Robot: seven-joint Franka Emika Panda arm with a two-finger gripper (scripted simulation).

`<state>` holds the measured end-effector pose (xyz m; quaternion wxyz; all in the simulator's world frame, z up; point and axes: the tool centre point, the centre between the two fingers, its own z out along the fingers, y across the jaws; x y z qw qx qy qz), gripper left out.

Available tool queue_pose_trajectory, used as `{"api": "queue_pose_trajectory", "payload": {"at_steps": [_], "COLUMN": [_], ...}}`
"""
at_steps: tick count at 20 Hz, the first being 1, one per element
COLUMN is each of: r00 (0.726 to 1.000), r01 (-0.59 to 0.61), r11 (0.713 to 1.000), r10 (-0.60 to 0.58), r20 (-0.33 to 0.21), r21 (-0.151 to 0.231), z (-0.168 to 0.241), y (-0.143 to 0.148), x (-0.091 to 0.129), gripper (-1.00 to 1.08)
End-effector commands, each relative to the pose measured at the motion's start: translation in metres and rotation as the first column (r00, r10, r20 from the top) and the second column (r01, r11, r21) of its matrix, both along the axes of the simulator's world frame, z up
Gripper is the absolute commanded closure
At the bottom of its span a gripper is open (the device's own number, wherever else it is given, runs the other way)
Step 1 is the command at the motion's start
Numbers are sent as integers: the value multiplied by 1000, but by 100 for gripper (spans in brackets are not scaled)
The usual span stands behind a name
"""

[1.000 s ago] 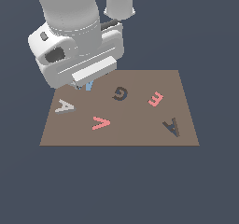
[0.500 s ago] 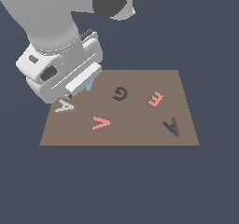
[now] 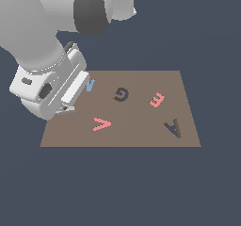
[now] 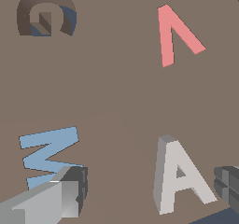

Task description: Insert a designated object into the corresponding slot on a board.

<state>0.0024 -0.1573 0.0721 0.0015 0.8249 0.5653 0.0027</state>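
In the wrist view the light grey letter A block (image 4: pixel 181 175) lies flat on the brown board (image 4: pixel 116 92). It sits between my two dark fingertips (image 4: pixel 74 186), and my gripper (image 4: pixel 150 185) is open around it, low over the board. In the exterior view my gripper (image 3: pixel 68 109) hangs over the board's (image 3: pixel 136 135) left end and the hand hides the grey A. The dark A-shaped slot (image 3: pixel 173 127) lies far off, toward the exterior view's right end of the board.
A blue M (image 4: pixel 49 155) lies beside one finger. A pink V (image 4: pixel 177 34) and a dark G shape (image 4: pixel 45 13) lie farther across the board. A pink E (image 3: pixel 156 99) sits near the slot. Dark floor surrounds the board.
The arm has swung toward the exterior view's left and come down. The hand now covers the grey A, which showed uncovered at the board's left end one second ago.
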Motion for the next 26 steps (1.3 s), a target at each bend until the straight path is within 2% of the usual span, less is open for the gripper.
{"api": "queue_pose_trajectory", "payload": {"at_steps": [1, 12, 26], "r00": [998, 975, 971], "r01": [-61, -220, -240], "r11": [998, 975, 971], "r10": [61, 220, 240], "r20": [-1, -5, -6], "r21": [0, 0, -1], "z": [-5, -20, -29], "y": [-6, -21, -23], "x": [5, 22, 25], "gripper": [-92, -92, -92]}}
